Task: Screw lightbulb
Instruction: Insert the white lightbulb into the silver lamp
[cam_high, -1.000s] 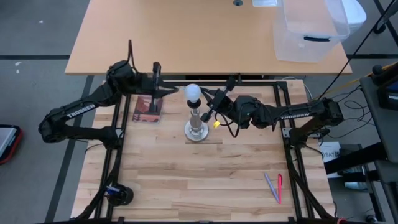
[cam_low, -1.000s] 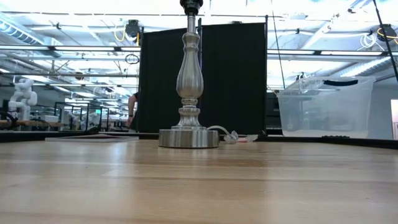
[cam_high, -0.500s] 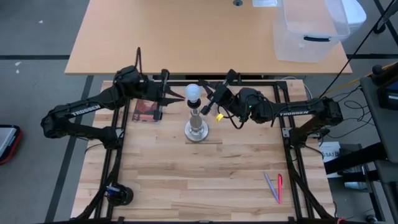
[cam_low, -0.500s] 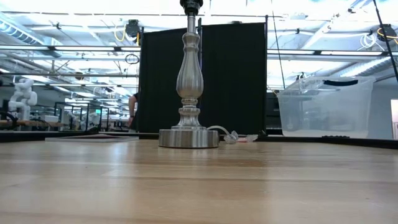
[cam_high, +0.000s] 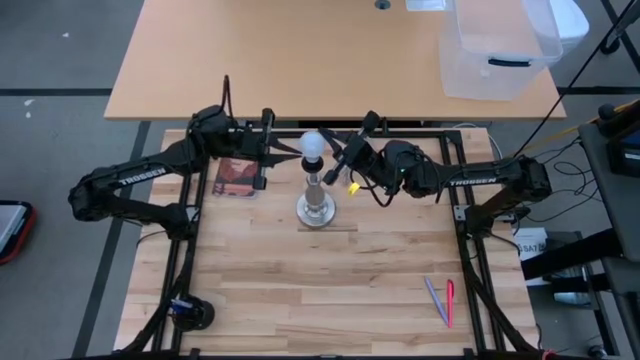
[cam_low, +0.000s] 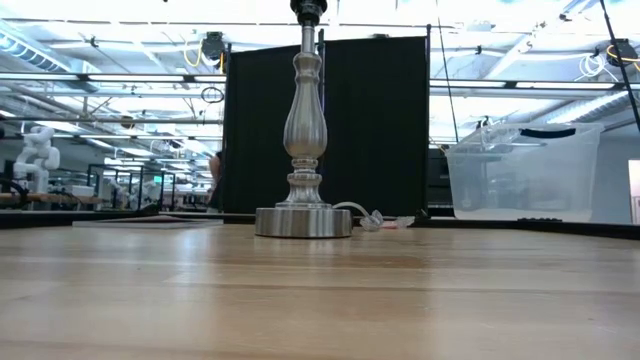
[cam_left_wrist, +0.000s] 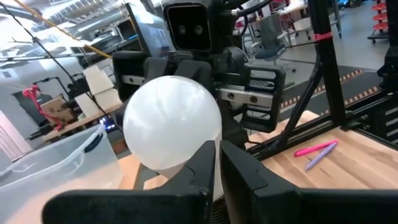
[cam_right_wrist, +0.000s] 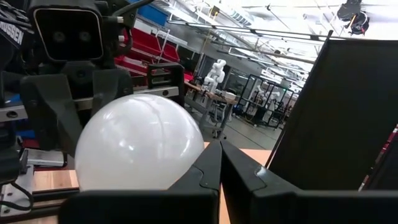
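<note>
Dark and almost closed on nothing, the left pincer (cam_high: 287, 152) is seen just beside the lightbulb (cam_high: 314, 146), while the right pincer (cam_high: 333, 153) is shut and empty on the other side. The lightbulb is seated on top of the silver lamp stand (cam_high: 317, 211) on the wooden counter (cam_high: 330, 290). The screwing step seems to be in hand, so for the next move both pincers must stay shut and rub the sides of the lightbulb to turn it.

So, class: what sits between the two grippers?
In the high view, the lightbulb atop the lamp stand sits between the left gripper and right gripper, both shut.
</note>
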